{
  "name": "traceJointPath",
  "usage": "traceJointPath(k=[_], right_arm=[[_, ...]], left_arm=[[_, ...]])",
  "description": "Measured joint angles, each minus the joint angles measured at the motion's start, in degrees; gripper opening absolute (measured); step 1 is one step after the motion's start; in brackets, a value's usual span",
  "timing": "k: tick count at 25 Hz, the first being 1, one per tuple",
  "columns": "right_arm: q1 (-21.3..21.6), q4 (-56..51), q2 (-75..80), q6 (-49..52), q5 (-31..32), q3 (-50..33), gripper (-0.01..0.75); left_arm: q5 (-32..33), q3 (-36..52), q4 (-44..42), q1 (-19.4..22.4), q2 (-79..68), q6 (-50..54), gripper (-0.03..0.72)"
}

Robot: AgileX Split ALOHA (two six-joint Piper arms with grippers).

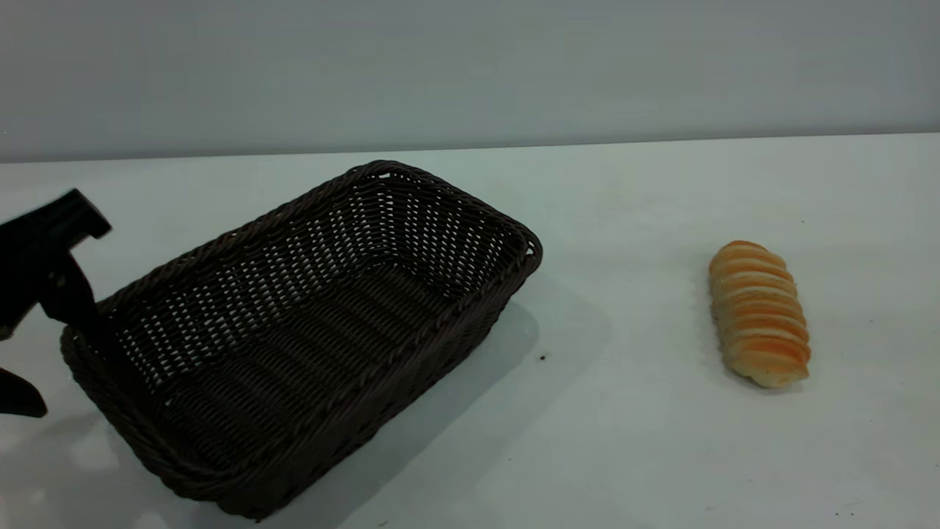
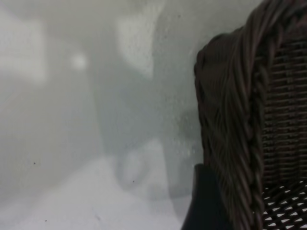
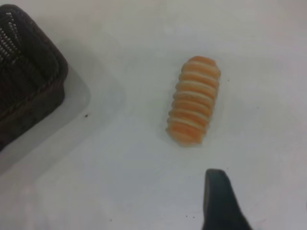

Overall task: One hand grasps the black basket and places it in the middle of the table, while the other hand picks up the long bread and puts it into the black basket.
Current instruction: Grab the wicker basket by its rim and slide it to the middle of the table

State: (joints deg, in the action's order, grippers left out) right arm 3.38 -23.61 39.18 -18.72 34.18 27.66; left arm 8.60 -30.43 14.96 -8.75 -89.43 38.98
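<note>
Left gripper (image 1: 29, 345): matte black, angular plastic body, two flat tapering black fingers (image 1: 18, 397). Right arm: only one dark blue-black, blunt, slab-like fingertip (image 3: 218, 201) visible. No markings, cables or screws discernible.

Soft, even light; left wrist view blurred, shadows faint.

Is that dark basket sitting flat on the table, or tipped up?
Flat: the black basket has its base down, casting a shadow on the table.

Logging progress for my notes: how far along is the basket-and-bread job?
Nothing looks finished. In hand: the left end effector is at the black basket rim, at the table's left. Left: centring it, then loading the long bread, untouched at right.
</note>
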Motion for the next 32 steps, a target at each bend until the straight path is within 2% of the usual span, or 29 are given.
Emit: traceJointPath(k=[15,26,29,32], right_arm=[[0.00,-2.16,0.00,-1.50,0.48,0.00,0.412],[0.00,-2.77,0.00,-1.70,0.54,0.00,0.412],[0.00,-2.77,0.00,-1.70,0.54,0.00,0.412],[0.00,-2.77,0.00,-1.70,0.59,0.00,0.412]], left_arm=[[-4.40,-0.28,0.23,0.00,-6.00,0.72,0.585],[-11.19,-0.50,0.23,-0.24,-14.65,0.93,0.583],[-13.12,-1.22,0.23,-1.60,-16.51,0.93,0.542],[-15.02,-2.08,0.23,-3.48,-18.07,0.93,0.417]])
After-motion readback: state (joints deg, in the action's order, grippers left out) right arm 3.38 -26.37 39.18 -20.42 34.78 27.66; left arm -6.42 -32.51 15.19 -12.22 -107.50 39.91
